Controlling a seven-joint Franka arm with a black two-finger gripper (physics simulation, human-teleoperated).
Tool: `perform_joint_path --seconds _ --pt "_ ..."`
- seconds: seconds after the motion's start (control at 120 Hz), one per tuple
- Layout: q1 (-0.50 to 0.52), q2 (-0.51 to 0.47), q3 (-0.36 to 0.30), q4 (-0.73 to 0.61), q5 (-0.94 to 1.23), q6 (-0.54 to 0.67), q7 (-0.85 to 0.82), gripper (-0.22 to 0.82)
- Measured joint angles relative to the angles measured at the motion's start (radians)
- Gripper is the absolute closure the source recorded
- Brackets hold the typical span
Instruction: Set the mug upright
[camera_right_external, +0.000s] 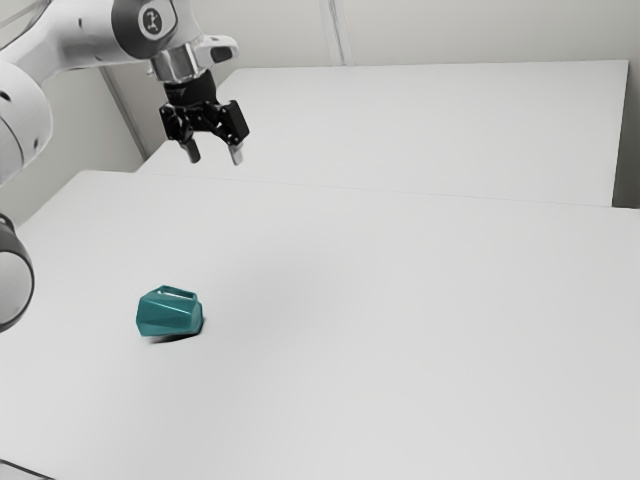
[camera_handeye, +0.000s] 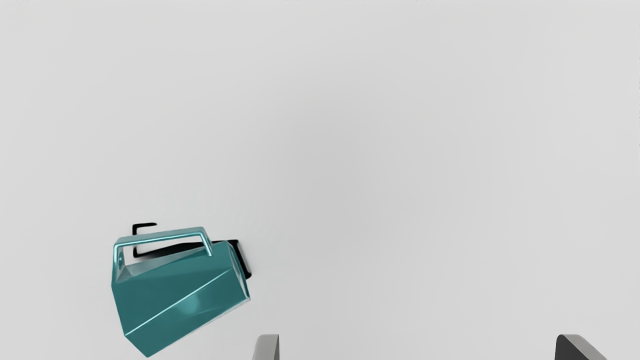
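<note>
High over the table, the black gripper (camera_right_external: 215, 154) hangs at the exterior view's upper left, its two fingers apart and nothing between them. In the wrist view the gripper (camera_handeye: 417, 347) likewise has widely spaced fingertips. A teal faceted mug (camera_right_external: 169, 312) lies on its side on the table, below the gripper and nearer the exterior view's bottom. Its handle points upward. The wrist view has the mug (camera_handeye: 180, 300) beyond one fingertip, outside the gap, with its handle along one side and a dark shadow beside it.
The white tabletop (camera_right_external: 400, 330) extends around the mug. Behind it stands another white surface (camera_right_external: 430, 130), with pale walls further back. A thin dark edge crosses the exterior view's bottom left corner.
</note>
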Motion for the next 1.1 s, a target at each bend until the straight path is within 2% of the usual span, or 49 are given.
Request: perform_joint_path --seconds 0.167,0.358,0.658,0.833,1.1 --pt "0.0 0.001 0.018 -0.01 -0.009 0.026 0.004 0.0" --pt "0.051 0.0 0.1 -0.073 -0.073 0.031 0.012 0.0" --pt "0.058 -0.004 0.282 -0.219 -0.184 0.018 0.065 0.0" --pt "0.103 -0.005 0.33 -0.298 -0.228 0.013 0.128 0.0" --pt "0.12 -0.001 0.456 -0.429 -0.343 0.012 0.253 0.0"
